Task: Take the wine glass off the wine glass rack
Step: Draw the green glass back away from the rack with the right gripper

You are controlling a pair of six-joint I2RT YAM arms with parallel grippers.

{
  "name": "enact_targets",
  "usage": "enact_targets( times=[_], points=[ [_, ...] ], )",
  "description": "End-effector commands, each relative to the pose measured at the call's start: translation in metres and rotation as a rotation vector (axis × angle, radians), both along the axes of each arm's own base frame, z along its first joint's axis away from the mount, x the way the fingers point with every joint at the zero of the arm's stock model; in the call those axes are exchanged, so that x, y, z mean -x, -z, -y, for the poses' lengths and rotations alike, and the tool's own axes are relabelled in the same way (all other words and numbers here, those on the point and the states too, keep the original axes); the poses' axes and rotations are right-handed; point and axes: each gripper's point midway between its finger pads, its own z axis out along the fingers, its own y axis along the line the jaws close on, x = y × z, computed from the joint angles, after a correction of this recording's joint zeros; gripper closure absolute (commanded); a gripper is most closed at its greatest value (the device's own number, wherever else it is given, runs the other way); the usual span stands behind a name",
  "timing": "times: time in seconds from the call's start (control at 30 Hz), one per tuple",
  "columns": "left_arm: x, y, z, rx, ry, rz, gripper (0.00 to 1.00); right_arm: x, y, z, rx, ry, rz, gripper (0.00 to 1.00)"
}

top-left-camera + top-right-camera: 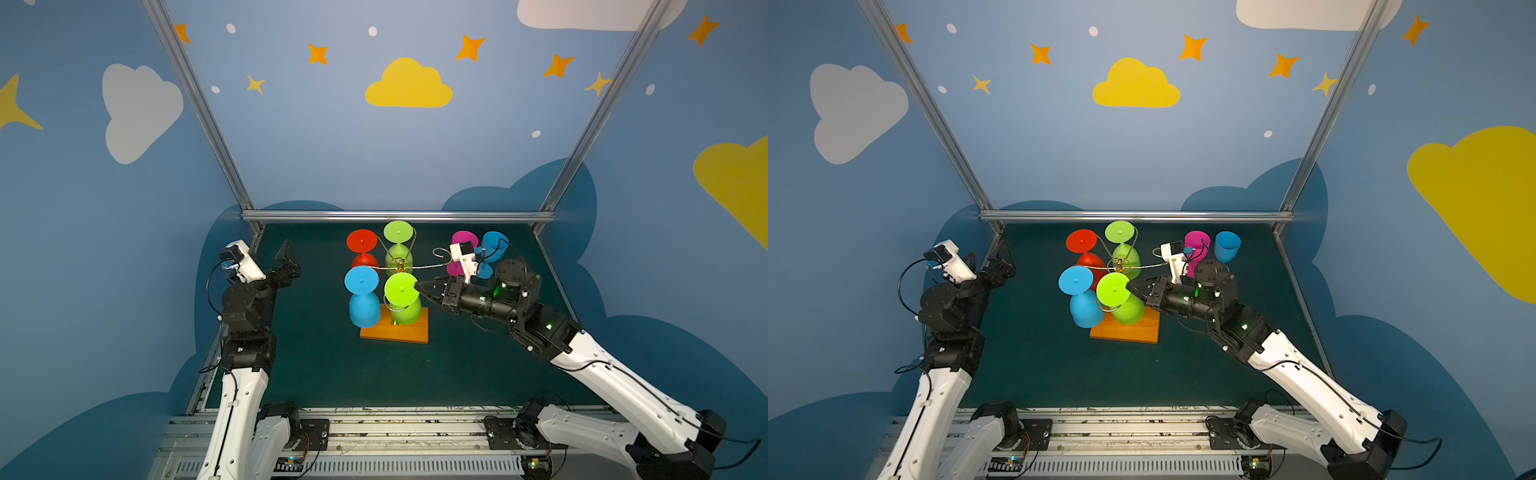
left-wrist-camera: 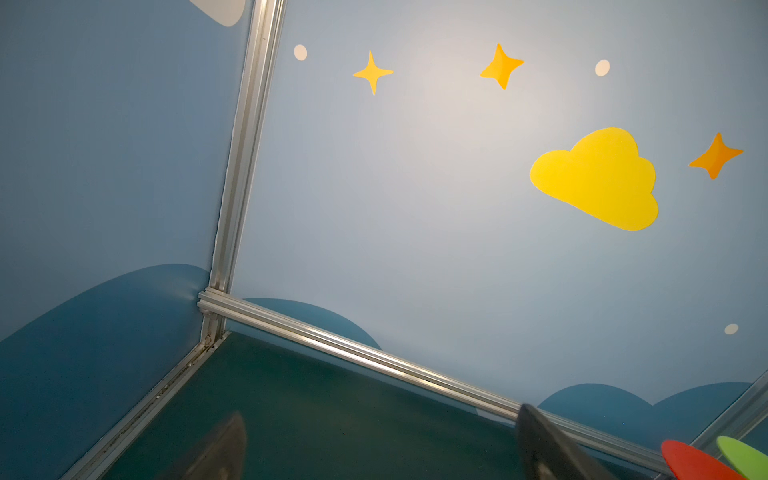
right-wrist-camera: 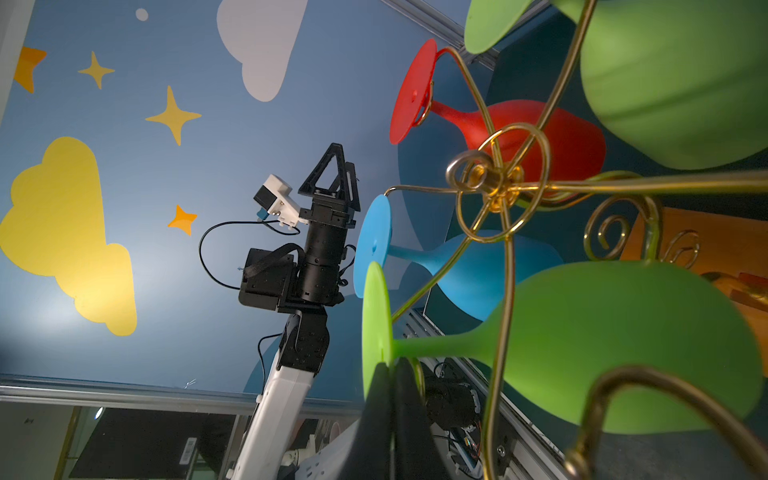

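Blue walls painted with clouds and stars are set around a dark green tabletop [image 1: 324, 374]. Near its middle is stood the thin gold wire wine glass rack [image 1: 395, 333], on its orange-brown wooden base. Four plastic glasses are hung upside down from its arms: a red wine glass [image 1: 362, 242], a far lime-green wine glass [image 1: 398, 232], a blue wine glass [image 1: 361, 281] and a near lime-green wine glass [image 1: 399, 289]. The right gripper [image 1: 419, 285] is held level at the round foot of the near lime-green wine glass. Its fingers [image 3: 409, 419] are pressed together at the foot's edge; whether the foot is pinched between them cannot be told. A magenta glass [image 1: 1196, 241] and a second blue glass [image 1: 1227, 247] are stood on the tabletop behind that arm. The left gripper [image 1: 289, 262] is held spread wide and empty by the back left corner, well apart from the rack.
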Motion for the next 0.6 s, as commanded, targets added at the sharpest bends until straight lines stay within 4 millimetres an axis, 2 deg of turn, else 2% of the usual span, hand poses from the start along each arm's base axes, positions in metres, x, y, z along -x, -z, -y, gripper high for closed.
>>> enact_targets(
  times=[0.0,0.3,0.57],
  points=[
    [0.003,0.001,-0.003,-0.005,-0.015,0.0,0.01,-0.001,-0.013,0.011,-0.026,0.043,0.046,1.0],
    [0.003,0.001,-0.003,-0.004,-0.016,-0.001,0.01,0.008,-0.007,0.03,-0.012,0.078,0.041,1.0],
    [0.003,0.002,-0.003,-0.004,-0.018,-0.002,0.01,0.025,0.005,0.047,0.037,0.071,0.023,1.0]
  ],
)
